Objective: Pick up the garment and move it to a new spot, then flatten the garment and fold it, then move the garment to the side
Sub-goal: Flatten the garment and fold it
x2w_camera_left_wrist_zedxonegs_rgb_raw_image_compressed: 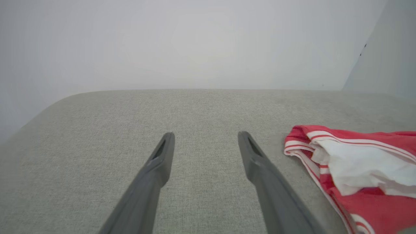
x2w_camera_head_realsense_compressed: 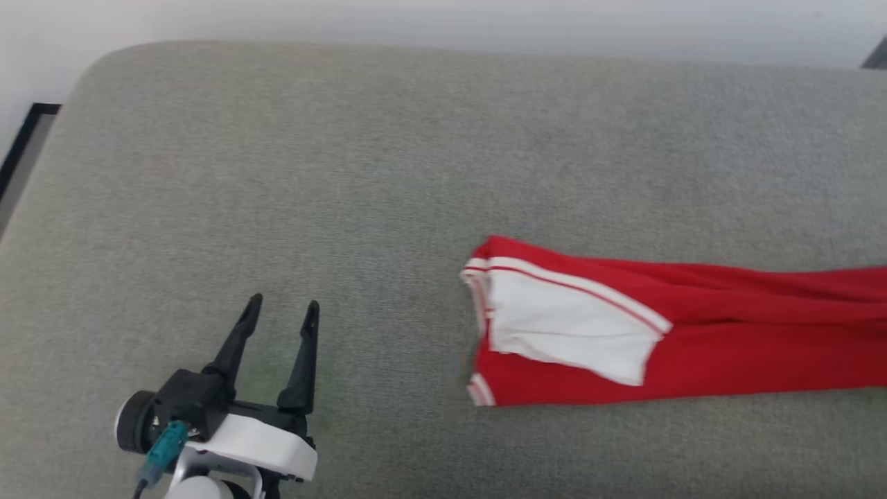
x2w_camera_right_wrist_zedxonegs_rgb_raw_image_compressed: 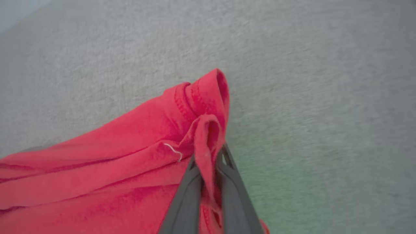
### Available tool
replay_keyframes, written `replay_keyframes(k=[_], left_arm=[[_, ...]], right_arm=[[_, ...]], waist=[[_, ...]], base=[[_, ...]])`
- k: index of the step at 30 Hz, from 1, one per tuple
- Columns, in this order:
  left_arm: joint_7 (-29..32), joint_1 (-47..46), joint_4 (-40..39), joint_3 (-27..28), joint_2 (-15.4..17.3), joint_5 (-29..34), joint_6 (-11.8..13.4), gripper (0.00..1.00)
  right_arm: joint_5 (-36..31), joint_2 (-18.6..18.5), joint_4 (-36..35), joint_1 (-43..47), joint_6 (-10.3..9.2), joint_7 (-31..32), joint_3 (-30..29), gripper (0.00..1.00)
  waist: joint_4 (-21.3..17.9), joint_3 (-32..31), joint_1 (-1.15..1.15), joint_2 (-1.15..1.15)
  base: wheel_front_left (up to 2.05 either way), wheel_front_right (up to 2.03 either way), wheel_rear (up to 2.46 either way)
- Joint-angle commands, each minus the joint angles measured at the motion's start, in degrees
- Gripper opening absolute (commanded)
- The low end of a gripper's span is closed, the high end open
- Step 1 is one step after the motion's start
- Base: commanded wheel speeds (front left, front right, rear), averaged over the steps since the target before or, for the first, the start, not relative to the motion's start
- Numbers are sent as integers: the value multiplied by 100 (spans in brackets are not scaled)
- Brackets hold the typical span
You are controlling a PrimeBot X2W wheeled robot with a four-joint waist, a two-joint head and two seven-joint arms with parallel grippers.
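The red garment (x2w_camera_head_realsense_compressed: 693, 333) lies stretched across the grey cushion, running off the head view's right edge, with a white sleeve and striped trim folded on top at its left end. In the right wrist view my right gripper (x2w_camera_right_wrist_zedxonegs_rgb_raw_image_compressed: 209, 156) is shut on a bunched red hem of the garment (x2w_camera_right_wrist_zedxonegs_rgb_raw_image_compressed: 130, 169), fabric pinched between the fingers. My left gripper (x2w_camera_head_realsense_compressed: 283, 305) stands open at the lower left, fingers spread over bare cushion, well left of the shirt. The left wrist view has the left gripper (x2w_camera_left_wrist_zedxonegs_rgb_raw_image_compressed: 205, 136) open, the garment's sleeve end (x2w_camera_left_wrist_zedxonegs_rgb_raw_image_compressed: 357, 162) to its right.
A wide grey upholstered cushion (x2w_camera_head_realsense_compressed: 312, 173) carries everything, its rounded far-left corner near a pale wall (x2w_camera_head_realsense_compressed: 416, 21). A dark frame edge (x2w_camera_head_realsense_compressed: 28, 138) shows off the cushion's left side.
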Motion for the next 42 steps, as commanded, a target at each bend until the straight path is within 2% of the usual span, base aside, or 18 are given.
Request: replay_keyframes(k=[1,10,12,18,23,28,33,37,42], left_arm=[[-30,-36,-37,33,23,-23,-12,100],[-30,-237,-41,111,204,3,-13,100],[-30,-266,-30,112,221,15,-13,100],[-30,-149,19,181,161,67,-13,100],[-31,-61,97,145,97,62,-13,100],[-31,9,93,172,38,-28,-13,100],[-31,96,71,219,-56,-114,-13,100],[-31,104,85,202,-116,-144,-13,100],[-31,87,96,156,-185,-143,-13,100]], right_arm=[[-31,-72,25,-28,-27,-62,-44,0],[-99,-896,450,-60,-20,-517,-748,0],[-129,-925,388,-54,-18,-599,-771,0],[-205,-743,-394,146,-16,-340,-473,0],[-355,-468,-1602,317,-16,73,-51,0],[-482,-123,-2896,497,-16,519,326,0],[-799,163,-3889,642,-16,991,677,0],[-1085,385,-4300,647,-16,1285,869,0],[-1288,630,-4412,543,-16,1495,1084,0]], waist=[[-80,69,0,0],[-348,354,0,0],[-373,350,0,0],[-449,203,0,0],[-433,24,0,0],[-281,-127,0,0],[-98,-199,0,0],[30,-229,0,0],[159,-226,0,0]], base=[[0,0,0],[0,0,0],[0,0,0],[0,0,0],[0,0,0],[0,0,0],[0,0,0],[0,0,0],[0,0,0]])
